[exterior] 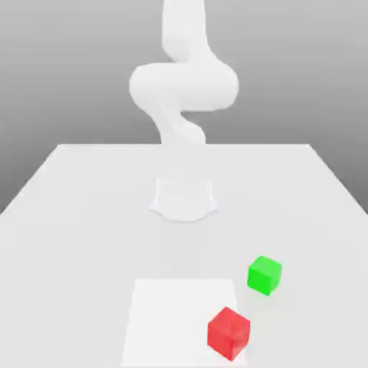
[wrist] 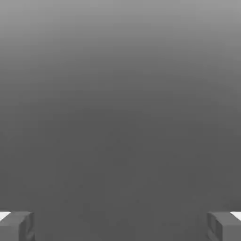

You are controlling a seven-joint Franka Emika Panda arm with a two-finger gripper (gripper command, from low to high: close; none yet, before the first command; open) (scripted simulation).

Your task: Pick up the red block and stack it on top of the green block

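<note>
Red block (exterior: 228, 333) rests on the table (exterior: 72, 215) in the exterior view, toward that view's right and nearest the camera, with the green block (exterior: 264, 274) near but apart from it, so you have room to grasp it alone. In the hand view, note the gripper (wrist: 120, 226) spread wide with nothing between its fingertips (wrist: 16, 225), ready for an approach.

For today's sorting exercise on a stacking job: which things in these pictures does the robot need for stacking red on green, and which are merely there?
Belongs to the job:
- red block, on the table
- green block, standing apart from the red one
- end effector, open, holding nothing

Just there:
- white table
- lighter square patch on the table, under the red block
</note>
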